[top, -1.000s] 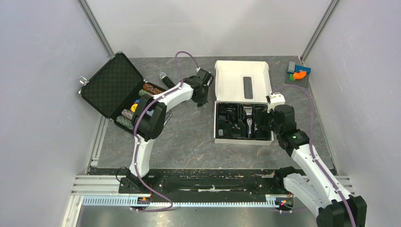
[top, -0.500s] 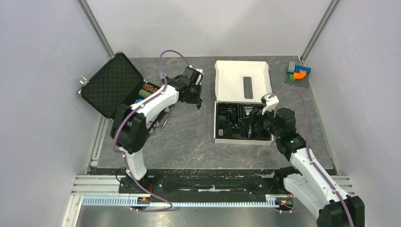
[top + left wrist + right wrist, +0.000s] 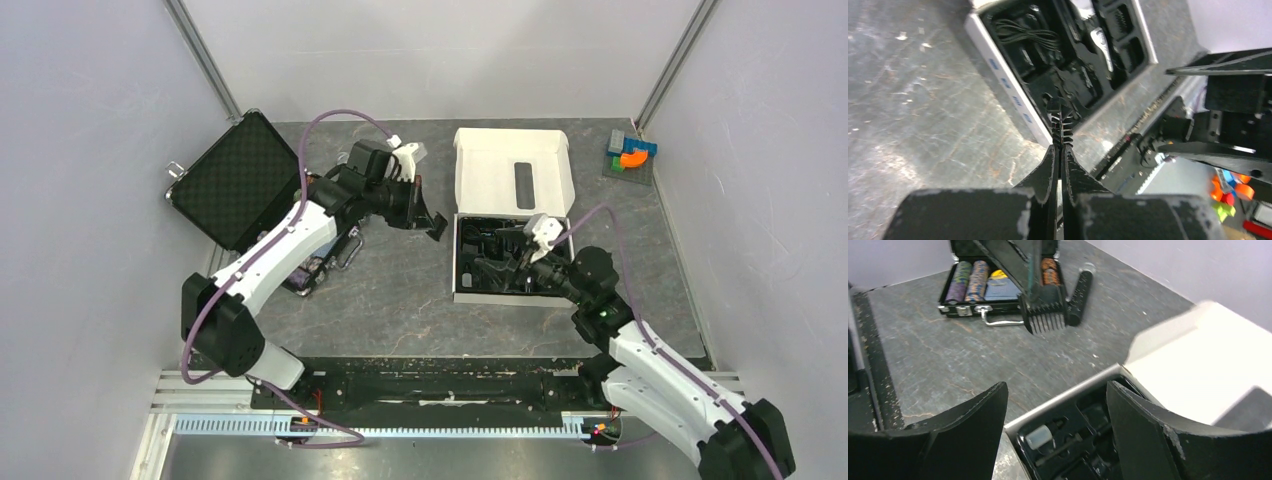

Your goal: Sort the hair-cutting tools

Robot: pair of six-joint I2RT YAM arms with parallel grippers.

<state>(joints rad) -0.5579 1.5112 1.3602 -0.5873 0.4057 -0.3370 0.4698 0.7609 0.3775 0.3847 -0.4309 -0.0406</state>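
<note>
My left gripper (image 3: 428, 218) is shut on a small black comb attachment (image 3: 438, 229) and holds it above the table, just left of the white box (image 3: 512, 150). In the left wrist view the comb (image 3: 1060, 127) sticks out past the shut fingertips (image 3: 1050, 160), pointing at the box's near rim (image 3: 998, 70). The silver-and-black clipper (image 3: 1102, 42) lies in the box's black tray. My right gripper (image 3: 487, 262) is open and empty over the tray's left part. In the right wrist view it (image 3: 1055, 390) frames the box corner, with the held comb (image 3: 1045, 315) ahead of it.
An open black case (image 3: 240, 180) with rows of poker chips (image 3: 979, 275) stands at the left. A black microphone (image 3: 1079, 290) lies beside it. Coloured blocks (image 3: 632, 152) sit at the back right. The box lid lies open towards the back.
My left arm has risen between the case and the box, carrying the comb attachment. My right gripper has moved left across the box tray.
</note>
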